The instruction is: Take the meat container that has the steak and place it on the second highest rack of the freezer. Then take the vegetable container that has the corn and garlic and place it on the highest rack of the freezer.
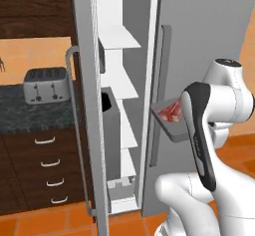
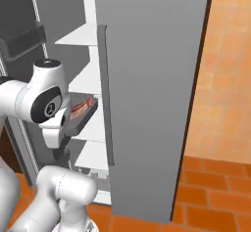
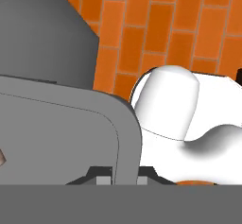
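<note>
I have the first step of the task in hand: carrying the meat container (image 1: 172,123) to the freezer (image 1: 119,105). The container, a shallow grey tray, rides tilted in the air just in front of the open freezer compartment, beside the edge of the closed door on its right. The steak (image 1: 168,111) lies in it, red with white streaks; in the right base view it shows as a red strip (image 2: 81,106) at the tray's upper edge.

In the hand view the tray's rim (image 3: 127,138) sits between the two finger tips at the bottom of the picture, and the jaws are closed on that rim. The gripper (image 3: 124,175) itself is mostly hidden behind the forearm in both base views.

The white shelves stand stacked inside the compartment. The highest rack (image 1: 119,37) and the second highest rack (image 1: 122,83) both look bare. I judge the tray to hang a little below the level of the second highest rack and outside the compartment, not yet over any shelf.

In my judgement the next move calls for levelling the tray, lifting it above the second rack's front edge, and passing it inward clear of the door edge before releasing. The tilt is the risk: the steak could slide. The vegetable container step is not begun.
</note>
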You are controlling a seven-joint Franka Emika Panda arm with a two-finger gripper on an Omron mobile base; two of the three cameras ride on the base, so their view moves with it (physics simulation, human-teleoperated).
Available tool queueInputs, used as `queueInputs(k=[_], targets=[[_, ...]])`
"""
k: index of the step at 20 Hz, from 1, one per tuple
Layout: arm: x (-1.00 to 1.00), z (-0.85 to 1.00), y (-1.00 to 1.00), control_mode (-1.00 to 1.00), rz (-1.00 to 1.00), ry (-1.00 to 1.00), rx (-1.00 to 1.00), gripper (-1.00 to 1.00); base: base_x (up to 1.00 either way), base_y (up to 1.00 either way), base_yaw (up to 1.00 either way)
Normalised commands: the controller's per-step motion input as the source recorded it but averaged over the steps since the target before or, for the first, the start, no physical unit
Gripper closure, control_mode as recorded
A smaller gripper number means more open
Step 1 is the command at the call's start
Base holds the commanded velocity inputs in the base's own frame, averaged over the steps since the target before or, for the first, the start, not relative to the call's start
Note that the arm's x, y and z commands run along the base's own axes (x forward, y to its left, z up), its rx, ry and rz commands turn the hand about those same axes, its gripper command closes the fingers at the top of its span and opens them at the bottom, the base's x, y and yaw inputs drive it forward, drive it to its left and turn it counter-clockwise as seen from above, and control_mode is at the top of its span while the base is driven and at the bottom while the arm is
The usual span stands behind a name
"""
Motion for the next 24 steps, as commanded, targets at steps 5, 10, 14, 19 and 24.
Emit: queueInputs(k=[5, 10, 14, 19, 24], targets=[[0.0, 0.0, 0.0, 1.0, 0.0, 0.0, 0.0, 1.0, 0.08, 0.23, 0.27], [0.0, 0.0, 0.0, 1.0, 0.0, 0.0, 0.0, 1.0, 0.18, 0.21, 0.26], [0.0, 0.0, 0.0, 1.0, 0.0, 0.0, 0.0, 1.0, 0.29, 0.13, 0.34], [0.0, 0.0, 0.0, 1.0, 0.0, 0.0, 0.0, 1.0, 0.3, 0.22, 0.33], [0.0, 0.0, 0.0, 1.0, 0.0, 0.0, 0.0, 1.0, 0.17, -0.22, 0.08]])
